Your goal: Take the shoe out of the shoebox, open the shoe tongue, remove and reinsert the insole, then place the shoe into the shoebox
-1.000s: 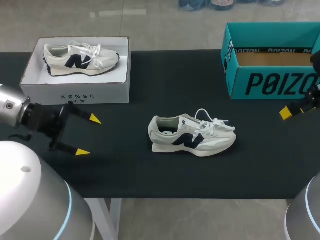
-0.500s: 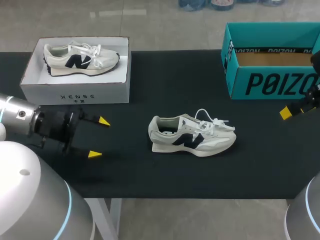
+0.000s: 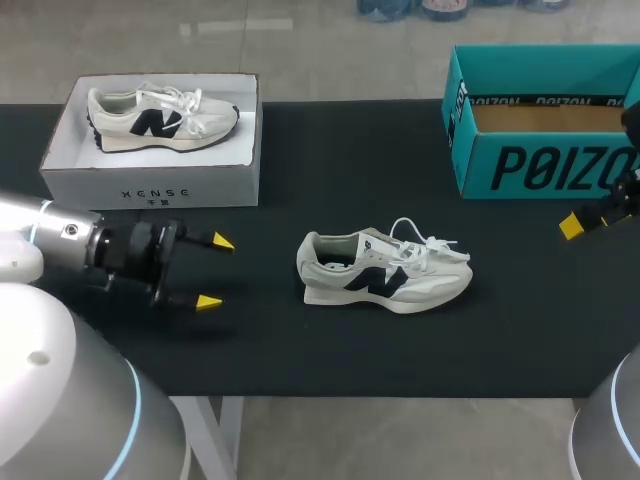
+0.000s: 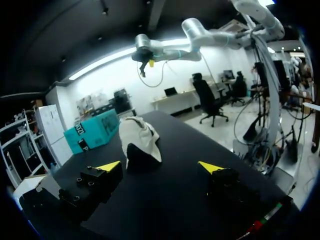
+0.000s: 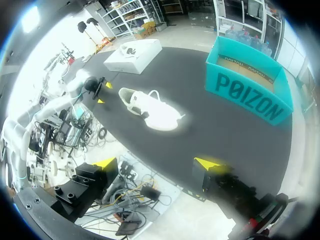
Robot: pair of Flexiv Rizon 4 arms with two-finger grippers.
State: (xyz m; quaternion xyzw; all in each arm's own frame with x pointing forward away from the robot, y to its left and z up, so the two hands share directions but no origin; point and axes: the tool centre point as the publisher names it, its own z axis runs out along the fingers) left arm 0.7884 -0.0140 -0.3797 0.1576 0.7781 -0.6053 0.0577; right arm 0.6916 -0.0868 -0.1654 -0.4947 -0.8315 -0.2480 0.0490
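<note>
The left gripper (image 3: 215,271) hangs low over the black table (image 3: 330,170) with its two yellow-tipped fingers spread wide and nothing between them; it points at the heel of the shoe (image 3: 385,272), near it but clearly apart. In the left wrist view the shoe (image 4: 140,142) stands straight ahead of the gripper (image 4: 160,167), heel end toward it, in line with the gap between the fingers.

The right gripper (image 5: 156,163) is also spread wide and holds nothing; in the head view it sits at the table's right edge, just in front of the teal box (image 3: 545,165) and well apart from the shoe.

The shoe is a cream-white sneaker with a dark emblem on its side; it stands upright on its sole near the middle of the table, outside both boxes, toe toward the right arm, with its white laces looped loosely over the top; the state of its tongue and insole cannot be made out.

The teal box stands open at the far right, showing a brown cardboard inside; its front wall carries large dark block lettering, and a row of smaller print runs along the inner rim. At the far left an open white box (image 3: 150,180) has a short line of small dark letters on its front wall; a second shoe (image 3: 160,118) of the same kind lies inside it.
</note>
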